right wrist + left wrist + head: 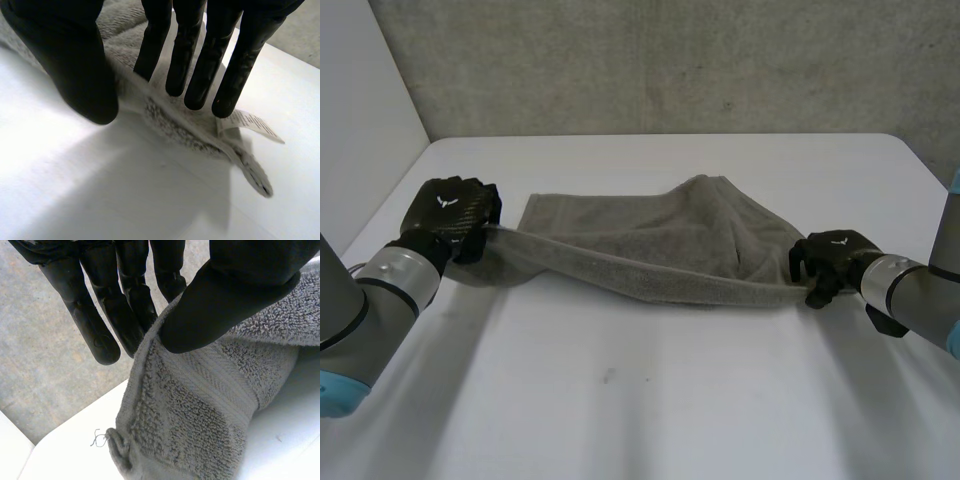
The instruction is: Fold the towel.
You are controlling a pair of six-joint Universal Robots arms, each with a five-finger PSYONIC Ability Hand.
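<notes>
The towel [650,245] is stretched lengthwise between the two sets of fingers, so its long axis runs across the bench [620,400] from the left hand [450,210] to the right hand [832,258], dipping slightly toward the right hand. Its front edge is drawn into a tight, narrow band from one hand to the other. The rest of the cloth spreads out on the bench beyond that band, flat near the left hand and bunched into a low hump nearer the right hand. It is a plain grey terry towel with a looped pile and a flatter woven stripe near its end. In the left wrist view the thumb [225,300] presses the towel's end against the straight fingers [100,335], so the left hand is grasping the cloth. Below that pinch the corner hangs in a fold, with a short loose thread [98,438] sticking out at its hem. In the right wrist view the towel's other end passes between the thumb [80,75] and the straight fingers [195,75], which are still apart around its edge low, just above the bench. A white label [252,124] with small print pokes out beyond the fingertips, and the last bit of the corner trails past it onto the bench. A grey concrete wall [670,60] stands behind the bench.
</notes>
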